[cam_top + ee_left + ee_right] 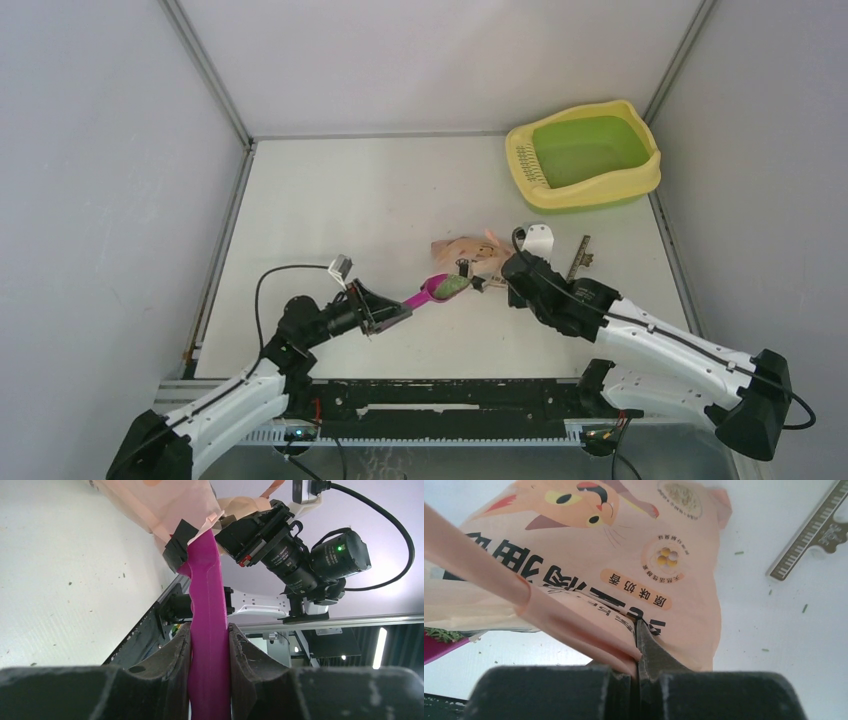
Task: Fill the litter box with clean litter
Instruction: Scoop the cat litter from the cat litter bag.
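The litter box (600, 192) stands at the far right corner; it has a pale yellow rim, a bare lime-green basin and a slotted grille at its left end. The peach-pink printed bag (470, 250) lies mid-table. My left gripper (395, 312) is shut on the handle of the magenta scoop (207, 630). The scoop's bowl, at the bag's mouth, holds a heap of greenish-grey litter (452, 286). My right gripper (639, 635) is shut on a fold of the bag (599, 570), holding its edge up. Litter on the scoop shows at the left edge of the right wrist view (441, 636).
A flat metal comb-like strip (580, 258) lies right of the bag, and also shows in the right wrist view (814, 535). Small green specks (805, 608) are scattered on the white tabletop. Grey walls enclose the table on three sides.
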{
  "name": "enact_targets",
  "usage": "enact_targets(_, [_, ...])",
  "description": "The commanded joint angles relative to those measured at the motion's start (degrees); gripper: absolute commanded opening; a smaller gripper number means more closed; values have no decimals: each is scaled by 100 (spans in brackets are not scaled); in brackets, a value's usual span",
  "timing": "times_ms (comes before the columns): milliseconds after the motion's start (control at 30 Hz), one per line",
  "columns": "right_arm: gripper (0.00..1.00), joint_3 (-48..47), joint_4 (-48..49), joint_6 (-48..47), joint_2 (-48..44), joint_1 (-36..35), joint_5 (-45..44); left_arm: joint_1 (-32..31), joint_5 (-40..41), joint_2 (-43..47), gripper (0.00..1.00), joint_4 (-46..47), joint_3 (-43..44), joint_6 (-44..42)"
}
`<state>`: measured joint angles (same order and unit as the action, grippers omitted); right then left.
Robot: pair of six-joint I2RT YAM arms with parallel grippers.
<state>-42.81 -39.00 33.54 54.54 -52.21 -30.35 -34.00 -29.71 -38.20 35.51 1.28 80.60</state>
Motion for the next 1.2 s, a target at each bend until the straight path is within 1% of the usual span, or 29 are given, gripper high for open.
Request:
enact_targets(0, [0, -727, 81, -289, -107, 184, -420, 20, -186, 424, 3, -874, 554, -295])
enact_targets(100, [0, -1034, 37, -377, -136, 206, -222, 29, -204, 337, 4, -1002, 731, -428])
enact_targets(367, [0, -1501, -546, -156, -390, 224, 72, 75, -370, -757, 4, -376, 1158, -709])
enact_targets(600, [0, -1517, -1245, 48, -675, 443, -74, 180, -576, -1635, 3, 103, 1491, -885])
enact_targets(700, [0, -1440, -1294, 35, -834, 647, -29, 237, -706, -1875, 3, 346, 1541, -801])
enact_targets(800, [0, -1409, -1345, -36, -894, 917, 131, 293, -833, -1871, 3, 325, 1628, -762])
enact_targets(933, [0, -1373, -1285, -83, -874, 1127, 323, 349, -959, -1703, 3, 37, 1802, -791])
enact_targets(1067, [0, -1361, -1176, -100, -753, 1194, 454, 367, -1077, -1654, 3, -32, 1962, -718])
enact_targets(1167, [0, -1368, -1052, -169, -658, 1195, 609, 387, -1119, -1597, 3, -282, 2113, -769])
